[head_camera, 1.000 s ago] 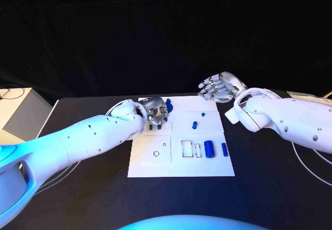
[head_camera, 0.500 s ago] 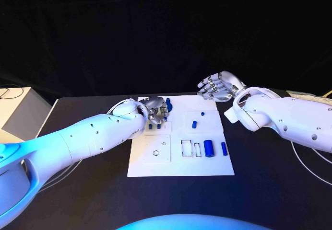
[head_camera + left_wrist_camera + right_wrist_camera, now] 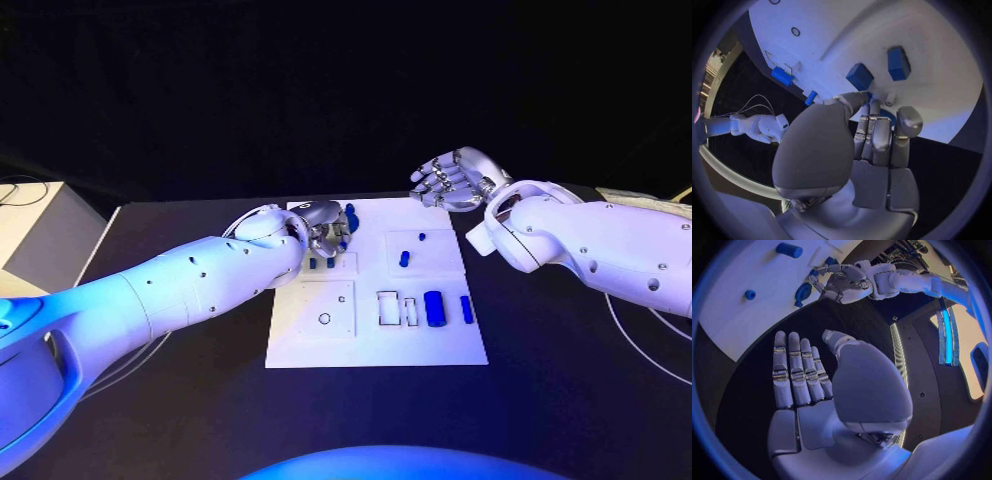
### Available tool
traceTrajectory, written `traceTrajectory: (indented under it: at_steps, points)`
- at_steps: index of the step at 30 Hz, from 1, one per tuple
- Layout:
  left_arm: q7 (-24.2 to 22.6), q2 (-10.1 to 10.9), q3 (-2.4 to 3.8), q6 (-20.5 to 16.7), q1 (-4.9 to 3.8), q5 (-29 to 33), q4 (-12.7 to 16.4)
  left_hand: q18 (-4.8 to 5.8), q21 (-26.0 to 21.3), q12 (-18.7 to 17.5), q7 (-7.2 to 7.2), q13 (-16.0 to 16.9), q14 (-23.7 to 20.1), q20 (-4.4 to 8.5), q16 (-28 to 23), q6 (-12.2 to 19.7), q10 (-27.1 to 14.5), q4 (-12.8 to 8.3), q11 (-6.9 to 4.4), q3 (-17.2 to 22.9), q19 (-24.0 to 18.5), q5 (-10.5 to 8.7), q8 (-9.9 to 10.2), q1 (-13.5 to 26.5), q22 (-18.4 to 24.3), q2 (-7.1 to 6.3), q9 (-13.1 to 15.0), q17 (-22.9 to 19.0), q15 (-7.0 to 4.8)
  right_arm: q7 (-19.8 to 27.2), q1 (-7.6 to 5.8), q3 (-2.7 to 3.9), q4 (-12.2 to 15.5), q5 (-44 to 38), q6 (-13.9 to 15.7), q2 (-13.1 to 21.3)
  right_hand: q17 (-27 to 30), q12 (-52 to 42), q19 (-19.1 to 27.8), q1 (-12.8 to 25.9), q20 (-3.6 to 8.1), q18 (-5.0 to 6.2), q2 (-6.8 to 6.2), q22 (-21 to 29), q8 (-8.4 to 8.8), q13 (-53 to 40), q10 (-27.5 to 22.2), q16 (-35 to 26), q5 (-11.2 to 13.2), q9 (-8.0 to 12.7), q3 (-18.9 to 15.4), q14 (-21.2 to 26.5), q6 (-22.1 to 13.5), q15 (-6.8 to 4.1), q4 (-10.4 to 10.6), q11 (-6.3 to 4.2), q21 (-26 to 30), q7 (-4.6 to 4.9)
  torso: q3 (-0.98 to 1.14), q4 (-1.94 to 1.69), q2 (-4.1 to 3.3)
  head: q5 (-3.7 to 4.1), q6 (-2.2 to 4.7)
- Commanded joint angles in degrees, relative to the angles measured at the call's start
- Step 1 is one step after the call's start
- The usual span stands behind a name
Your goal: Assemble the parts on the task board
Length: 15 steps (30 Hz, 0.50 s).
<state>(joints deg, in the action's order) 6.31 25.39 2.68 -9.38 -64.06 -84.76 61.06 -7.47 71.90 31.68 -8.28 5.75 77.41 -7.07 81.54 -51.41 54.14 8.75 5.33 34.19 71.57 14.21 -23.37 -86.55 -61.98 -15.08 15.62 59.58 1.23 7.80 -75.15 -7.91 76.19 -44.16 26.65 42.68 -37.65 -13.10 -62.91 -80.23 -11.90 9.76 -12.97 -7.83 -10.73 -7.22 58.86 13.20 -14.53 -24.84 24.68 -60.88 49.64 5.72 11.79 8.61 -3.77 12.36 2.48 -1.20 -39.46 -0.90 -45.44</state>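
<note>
The white task board (image 3: 375, 345) lies in the middle of the black table. My left hand (image 3: 325, 228) hangs over its far left corner, fingers curled in. In the left wrist view the thumb and fingertips (image 3: 873, 107) close on a small blue part (image 3: 869, 94), which is mostly hidden. Two blue blocks (image 3: 859, 76) sit on the board just past the fingers. A thick blue cylinder (image 3: 434, 308) and a slim blue pin (image 3: 467, 309) lie near the board's right edge. My right hand (image 3: 454, 180) floats above the far right corner, fingers apart, holding nothing.
Two small blue pieces (image 3: 404, 259) stand mid-board on the right. Rectangular outlines (image 3: 389, 308) and a round hole (image 3: 325, 319) mark the near half. A white box (image 3: 29, 235) stands off the table's left edge. Cables (image 3: 635, 340) trail on the right.
</note>
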Motion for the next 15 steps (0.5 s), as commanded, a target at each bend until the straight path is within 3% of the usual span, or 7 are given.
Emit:
traceTrajectory:
  at_steps: [1,15]
  points:
    - [0.1,-0.3,-0.24,2.5,0.29,-0.1,-0.1,0.84,0.3,0.2,0.04,0.2,0.1,0.14,0.2,-0.5,0.9,-0.6,-0.32,0.4,0.4,-0.12,0.4,-0.2,-0.2,0.69,0.2,0.0,-0.2,0.7,0.01,0.02,0.2,-0.5,-0.7,-0.1,0.1,0.3,0.2,0.3,-0.17,0.8,-0.44,0.0,0.25,0.0,0.1,-0.3,0.0,0.0,0.5,0.0,0.4,0.11,0.0,0.29,-0.1,0.14,0.0,-0.06,-0.03,0.06,0.0]
    - [-0.7,-0.4,-0.3,-0.6,0.29,0.8,-0.3,1.34,2.1,-0.6,0.24,0.6,1.0,0.8,0.6,-2.9,3.4,-2.1,-0.99,1.6,1.8,-0.25,0.5,0.5,-2.6,1.78,0.9,0.9,-0.86,0.7,0.01,0.02,0.2,-0.5,-0.8,-0.1,0.2,0.4,0.2,0.5,-0.2,0.8,-0.46,0.3,0.32,0.3,0.2,-0.5,-0.3,0.1,0.6,-0.1,0.5,0.14,0.0,0.3,-0.1,0.15,0.0,0.03,0.0,0.16,-0.07]
